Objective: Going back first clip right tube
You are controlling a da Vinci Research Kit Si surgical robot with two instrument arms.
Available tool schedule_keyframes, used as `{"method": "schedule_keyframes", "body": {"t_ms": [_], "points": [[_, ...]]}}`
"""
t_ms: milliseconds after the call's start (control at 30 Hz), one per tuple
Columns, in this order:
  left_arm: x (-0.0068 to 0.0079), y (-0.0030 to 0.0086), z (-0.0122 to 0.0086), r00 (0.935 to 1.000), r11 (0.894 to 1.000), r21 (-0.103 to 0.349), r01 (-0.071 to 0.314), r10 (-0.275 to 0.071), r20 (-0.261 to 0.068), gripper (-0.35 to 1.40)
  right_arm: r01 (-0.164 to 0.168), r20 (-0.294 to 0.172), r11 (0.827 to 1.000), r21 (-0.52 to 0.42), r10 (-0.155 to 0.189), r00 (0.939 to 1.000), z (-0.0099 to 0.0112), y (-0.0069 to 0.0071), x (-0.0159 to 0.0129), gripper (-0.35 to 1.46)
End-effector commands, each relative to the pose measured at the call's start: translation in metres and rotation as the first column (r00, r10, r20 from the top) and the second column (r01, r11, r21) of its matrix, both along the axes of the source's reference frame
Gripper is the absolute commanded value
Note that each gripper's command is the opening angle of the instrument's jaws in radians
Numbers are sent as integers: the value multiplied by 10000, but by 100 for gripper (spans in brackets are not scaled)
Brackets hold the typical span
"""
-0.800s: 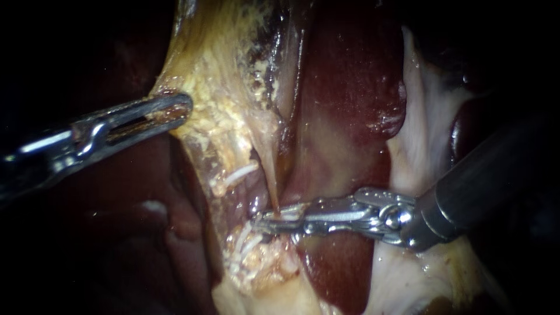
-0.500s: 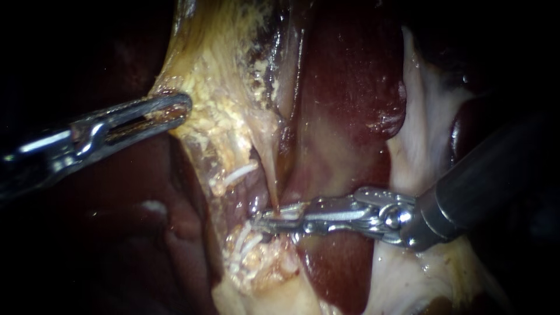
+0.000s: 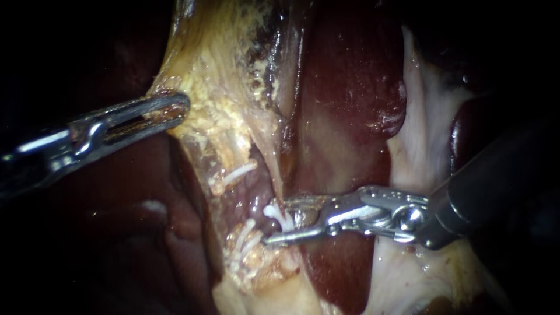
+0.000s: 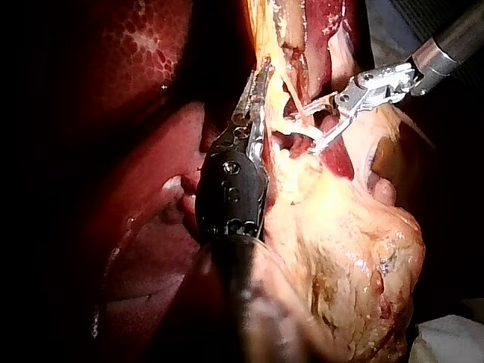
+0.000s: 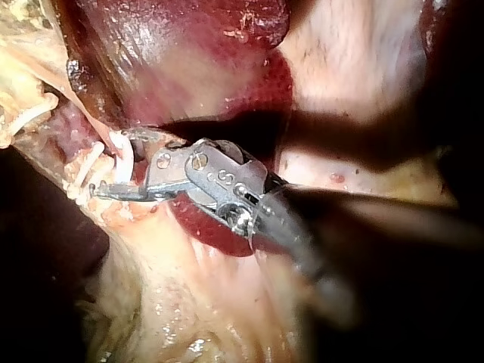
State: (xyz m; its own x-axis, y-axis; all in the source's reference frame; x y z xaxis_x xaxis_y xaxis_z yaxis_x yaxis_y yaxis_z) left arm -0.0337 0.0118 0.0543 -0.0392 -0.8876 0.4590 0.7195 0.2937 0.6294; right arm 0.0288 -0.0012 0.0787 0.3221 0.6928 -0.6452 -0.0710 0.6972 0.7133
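Observation:
A thin pale tube (image 3: 269,169) runs down between yellow fatty tissue and the dark red liver (image 3: 344,87). A white clip (image 3: 275,213) sits across its lower end. My right instrument (image 3: 276,221) comes in from the right, its jaws open on either side of the clip with a gap showing. My left instrument (image 3: 172,109) comes in from the left, jaws shut on the edge of the yellowish tissue (image 3: 216,116) and holding it taut. The left wrist view shows the clip (image 4: 302,131) at the right instrument's tips. In the right wrist view the clip (image 5: 121,150) lies at the right instrument's (image 5: 113,170) tips.
Pale fibrous strands (image 3: 240,172) and a frayed whitish patch (image 3: 244,245) lie beside the tube. Whitish membrane (image 3: 420,134) spreads behind the right shaft. Dark liver (image 3: 146,221) fills the lower left. A fatty yellow mass (image 4: 355,257) bulges beside the left shaft.
My right instrument's jaws have opened from around the tube and eased slightly back to the right, uncovering the white clip on it. The left instrument holds still.

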Motion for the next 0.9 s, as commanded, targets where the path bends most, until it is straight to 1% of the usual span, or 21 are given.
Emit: {"method": "schedule_keyframes", "body": {"t_ms": [33, 133, 267, 433, 567, 667, 767, 867, 900], "points": [[1, 1, 0, 10000, 10000, 0, 11, -11, -14, -35, 103, -67, 9997, -241, -105, 9999, -3, 2, -4, 60], [3, 2, 1, 10000, 10000, -1, 20, -20, -27, -35, 259, -170, 9976, -646, -270, 9995, -7, 6, -12, 60], [7, 4, 4, 10000, 10000, -11, 45, -46, -60, -35, 572, -385, 9920, -1127, -619, 9973, -20, 15, -30, 60], [8, 5, 5, 10000, 10000, -11, 41, -42, -58, -35, 698, -480, 9895, -1262, -764, 9959, -35, 21, -51, 60], [8, 5, 5, 10000, 10000, -11, 41, -42, -58, -35, 689, -599, 9901, -1223, -766, 9953, -49, 30, -64, 60], [8, 5, 5, 10000, 10000, -11, 41, -41, -58, -35, 680, -755, 9882, -1375, -790, 9940, -58, 36, -73, 60], [8, 5, 5, 10000, 10000, -11, 39, -40, -57, -35, 692, -1012, 9817, -1774, -881, 9910, -72, 45, -81, 60], [9, 5, 5, 10000, 10000, -11, 39, -39, -57, -35, 563, -1253, 9733, -2227, -858, 9884, -92, 56, -85, 60], [9, 5, 5, 10000, 10000, -11, 39, -39, -57, -35, 542, -1325, 9677, -2463, -890, 9872, -99, 60, -86, 60]]}}
